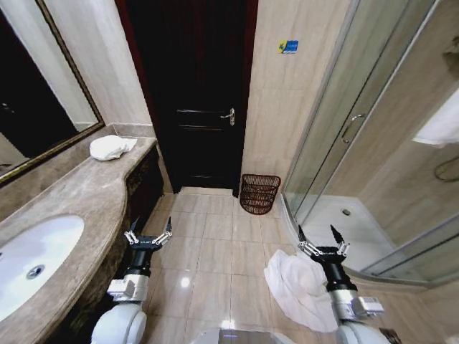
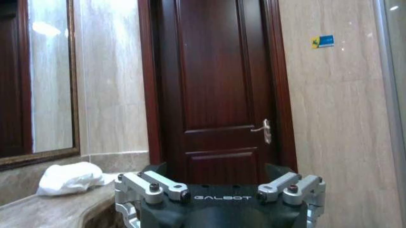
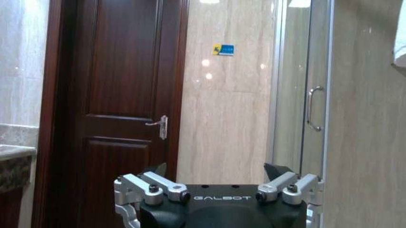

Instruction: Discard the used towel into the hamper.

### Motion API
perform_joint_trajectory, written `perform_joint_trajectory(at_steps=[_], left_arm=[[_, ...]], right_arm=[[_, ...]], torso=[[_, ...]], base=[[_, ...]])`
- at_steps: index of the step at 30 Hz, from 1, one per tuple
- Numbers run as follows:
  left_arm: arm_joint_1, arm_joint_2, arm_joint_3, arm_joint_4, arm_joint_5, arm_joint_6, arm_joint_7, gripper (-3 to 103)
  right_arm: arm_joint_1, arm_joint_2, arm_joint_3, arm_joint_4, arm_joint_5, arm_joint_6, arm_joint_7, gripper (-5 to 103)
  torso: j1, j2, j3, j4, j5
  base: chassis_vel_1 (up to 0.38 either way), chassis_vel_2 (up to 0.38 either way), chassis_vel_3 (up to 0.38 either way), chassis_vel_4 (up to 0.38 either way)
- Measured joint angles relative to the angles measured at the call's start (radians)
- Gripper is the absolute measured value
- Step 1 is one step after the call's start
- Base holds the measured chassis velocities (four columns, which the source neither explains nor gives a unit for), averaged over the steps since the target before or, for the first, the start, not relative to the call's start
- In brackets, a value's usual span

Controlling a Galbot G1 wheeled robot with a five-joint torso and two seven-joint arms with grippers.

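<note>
A crumpled white towel (image 1: 297, 287) lies on the floor tiles at the lower right, beside the shower. My right gripper (image 1: 317, 235) hangs open high above the floor, with nothing between its fingers. The hamper (image 1: 259, 193), a dark reddish-brown wire basket, stands on the floor against the wall to the right of the door, well beyond both grippers. My left gripper (image 1: 150, 229) is open and empty, held over the floor beside the vanity. Both wrist views look over open jaws toward the door wall, left gripper (image 2: 217, 170) and right gripper (image 3: 217, 167).
A second bunched white towel (image 1: 109, 147) (image 2: 68, 178) rests at the far end of the marble counter (image 1: 79, 193), with a sink (image 1: 32, 261) nearer. The dark door (image 1: 197, 93) is closed. The glass shower enclosure (image 1: 344, 129) curves along the right.
</note>
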State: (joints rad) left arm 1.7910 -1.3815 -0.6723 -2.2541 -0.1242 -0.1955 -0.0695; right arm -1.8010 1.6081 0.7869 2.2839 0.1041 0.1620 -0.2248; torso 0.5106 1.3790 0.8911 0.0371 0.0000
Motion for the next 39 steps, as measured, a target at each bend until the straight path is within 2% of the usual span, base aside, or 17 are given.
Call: perform_joint_trajectory(at_steps=[17, 39], left_arm=[[0.026, -0.006, -0.011, -0.002, 0.008, -0.047, 0.006, 100], [0.047, -0.005, -0.018, -0.006, 0.005, -0.087, 0.0, 100]], right_arm=[[-0.006, 0.0, 0.002, 0.021, -0.001, 0.001, 0.002, 100], [-0.007, 0.0, 0.005, 0.048, 0.001, -0.006, 0.003, 100]], torso=[[0.0, 0.0, 0.0, 0.0002, 0.0001], [0.0, 0.0, 0.0, 0.0001, -0.0001]], base=[[-0.071, 0.144, 0.14, -0.078], [0.015, 0.192, 0.196, 0.017]])
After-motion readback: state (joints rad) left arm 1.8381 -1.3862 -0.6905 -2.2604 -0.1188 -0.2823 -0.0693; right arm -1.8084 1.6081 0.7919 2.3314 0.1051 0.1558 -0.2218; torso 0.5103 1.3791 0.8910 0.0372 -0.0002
